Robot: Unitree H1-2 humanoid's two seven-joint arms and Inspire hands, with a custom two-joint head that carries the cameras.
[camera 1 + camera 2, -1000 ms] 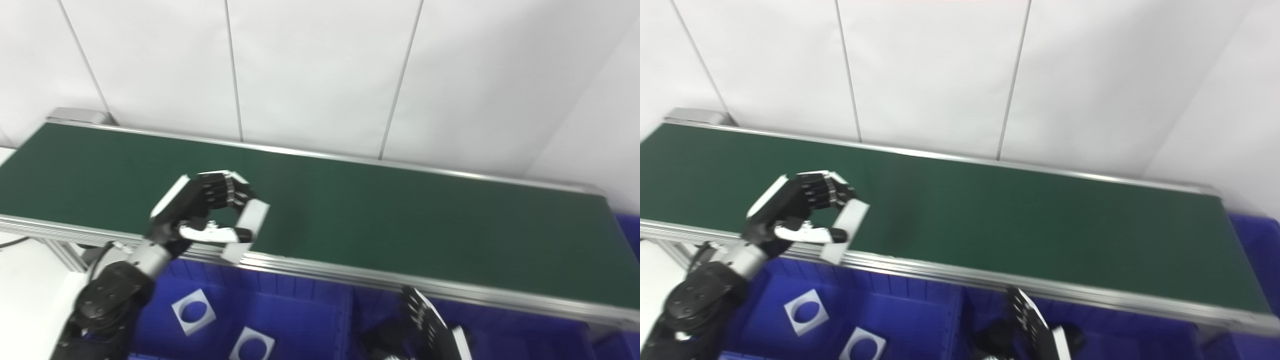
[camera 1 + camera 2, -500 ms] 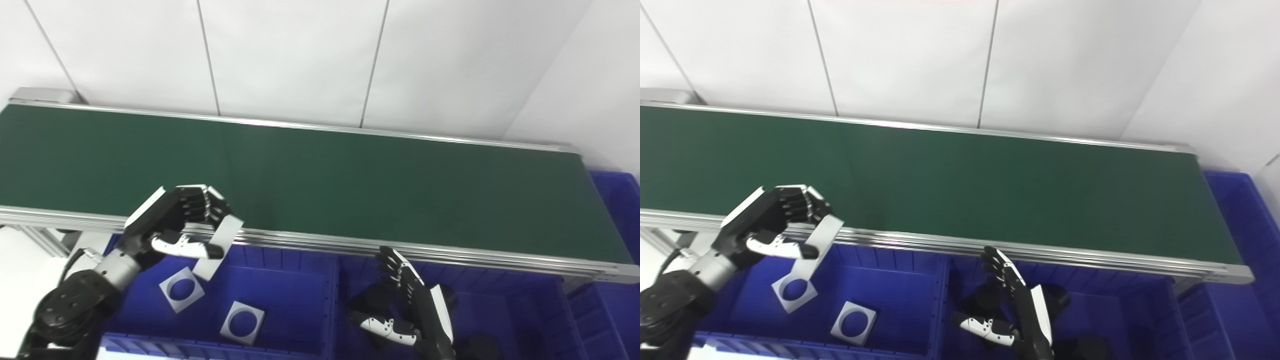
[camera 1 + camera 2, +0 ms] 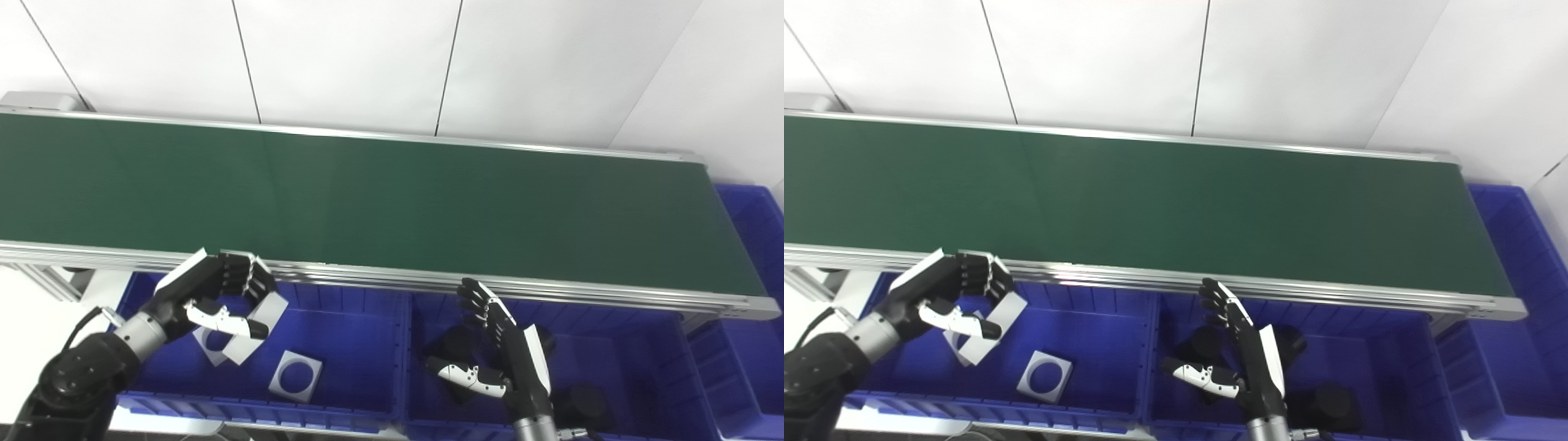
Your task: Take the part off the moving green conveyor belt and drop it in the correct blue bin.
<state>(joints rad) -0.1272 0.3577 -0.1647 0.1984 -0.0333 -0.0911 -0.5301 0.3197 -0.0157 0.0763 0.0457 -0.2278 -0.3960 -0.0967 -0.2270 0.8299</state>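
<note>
White wall panels stand behind the long green conveyor belt [image 3: 392, 196], which carries nothing. The left hand [image 3: 211, 294] has its fingers [image 3: 245, 282] clamped on a flat white part [image 3: 254, 327], held over the left blue bin [image 3: 343, 318]. The part looks thin, stiff and light, probably slippery; its edges seem the best hold. Two similar plates [image 3: 296, 384] lie below. The right hand [image 3: 499, 358] waits with fingers apart over the neighbouring bin [image 3: 1396, 361] with dark round parts [image 3: 1332, 401].
</note>
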